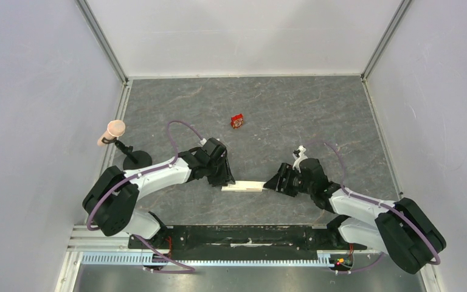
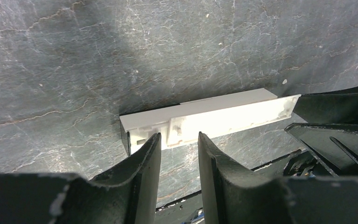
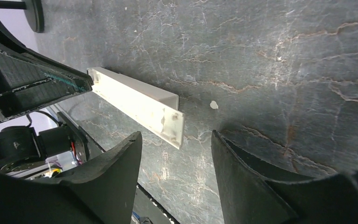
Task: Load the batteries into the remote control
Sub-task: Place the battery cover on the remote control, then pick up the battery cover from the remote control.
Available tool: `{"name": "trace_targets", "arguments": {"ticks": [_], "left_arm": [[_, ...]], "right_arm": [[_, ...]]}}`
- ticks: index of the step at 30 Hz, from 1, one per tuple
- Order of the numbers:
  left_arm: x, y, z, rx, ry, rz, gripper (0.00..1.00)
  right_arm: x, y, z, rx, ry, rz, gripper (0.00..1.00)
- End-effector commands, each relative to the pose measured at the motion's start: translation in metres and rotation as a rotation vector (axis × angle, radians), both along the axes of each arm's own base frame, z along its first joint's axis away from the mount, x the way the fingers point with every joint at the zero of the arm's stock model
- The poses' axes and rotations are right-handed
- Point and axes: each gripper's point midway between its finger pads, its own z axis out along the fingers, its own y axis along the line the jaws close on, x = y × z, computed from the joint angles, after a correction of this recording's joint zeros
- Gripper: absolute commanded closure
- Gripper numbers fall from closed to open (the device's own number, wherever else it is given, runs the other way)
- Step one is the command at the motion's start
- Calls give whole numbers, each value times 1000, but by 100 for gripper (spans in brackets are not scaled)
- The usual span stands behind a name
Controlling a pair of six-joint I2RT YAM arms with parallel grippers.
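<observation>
The remote control is a slim white bar lying crosswise on the grey table, between my two grippers. My left gripper is at its left end and mostly closed. In the left wrist view the remote control stands on its long edge just past the left gripper, its moulded recess side facing the camera. My right gripper is at the other end, open. In the right wrist view the remote control's end sits just ahead of the right gripper. The batteries are out of view.
A small red square box lies further back on the table. A black stand with a peach-coloured tip is at the left. Grey walls close in three sides. A black rail runs along the near edge.
</observation>
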Motion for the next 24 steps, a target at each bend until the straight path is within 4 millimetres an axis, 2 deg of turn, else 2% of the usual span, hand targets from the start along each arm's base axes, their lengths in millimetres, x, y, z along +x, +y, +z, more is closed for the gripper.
{"name": "trace_targets", "arguments": {"ticks": [1,8,15,24], "left_arm": [[1,1,5,3,-38,-23,59],[1,2,6,2,-44,-21,60],[1,2,6,4,-43,-20,60],[3,2,8,3,-51,-19,60]], "right_arm": [[7,10,15,120,-60,-20,42],[2,8,13,204,-86,-33,50],[-1,-2,18,302,-133,-74,52],[11,14,29,334,-125,-15,60]]}}
